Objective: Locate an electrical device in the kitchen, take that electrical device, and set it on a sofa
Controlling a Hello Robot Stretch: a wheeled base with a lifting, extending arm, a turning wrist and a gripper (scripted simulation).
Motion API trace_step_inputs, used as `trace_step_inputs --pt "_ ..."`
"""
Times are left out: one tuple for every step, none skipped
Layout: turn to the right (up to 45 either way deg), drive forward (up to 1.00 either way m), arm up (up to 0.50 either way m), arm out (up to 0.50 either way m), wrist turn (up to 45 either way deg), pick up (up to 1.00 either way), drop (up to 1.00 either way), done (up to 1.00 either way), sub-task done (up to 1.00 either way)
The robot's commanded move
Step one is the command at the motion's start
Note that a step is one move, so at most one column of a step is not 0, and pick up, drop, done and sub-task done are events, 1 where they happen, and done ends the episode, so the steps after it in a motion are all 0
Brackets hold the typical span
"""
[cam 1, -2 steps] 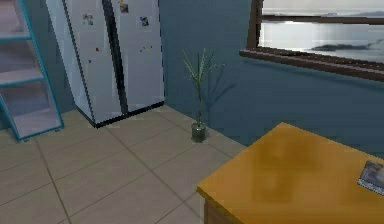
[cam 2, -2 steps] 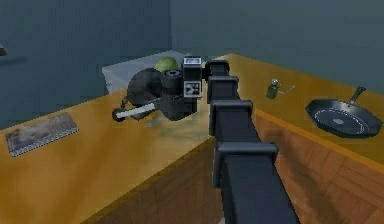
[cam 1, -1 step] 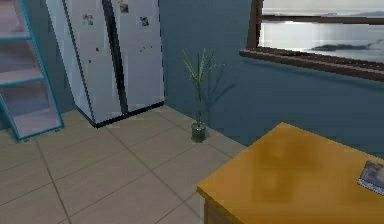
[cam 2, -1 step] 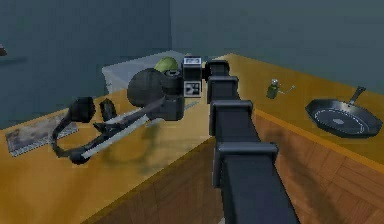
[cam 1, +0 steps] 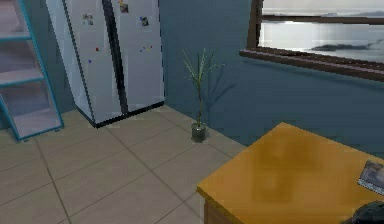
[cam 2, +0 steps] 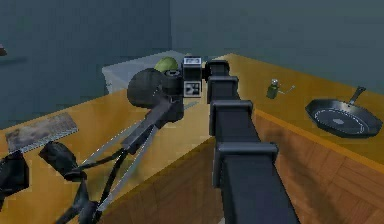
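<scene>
The window [cam 1: 320, 32] at one o'clock in the forward view glows pale, and the table [cam 1: 270, 175] at five o'clock carries a soft sheen. The arm side view is evenly lit, its wall [cam 2: 290, 28] at twelve o'clock dim

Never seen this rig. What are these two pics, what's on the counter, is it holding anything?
A wheeled robot with one extending arm. The forward view looks ahead: a fridge, a potted plant, a window and a wooden table. The arm side view looks out along the arm, the dark square bar, with the gripper and its thin fingers at the far end. On the wooden tops lie a frying pan, a small jar, a green round thing and a flat grey item. Dark things lie by the fingers, so I cannot tell whether it holds anything.
</scene>
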Motion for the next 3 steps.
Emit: trace_step_inputs --pt "0.0 0.00 0.00 -0.24 0.0 0.00 0.00 0.00 0.00" --pt "-45.0 0.00 0.00 0.00 0.0 0.00 0.00 0.00 0.00" --pt "-45.0 0.00 0.00 0.00 0.0 0.00 0.00 0.00 0.00"
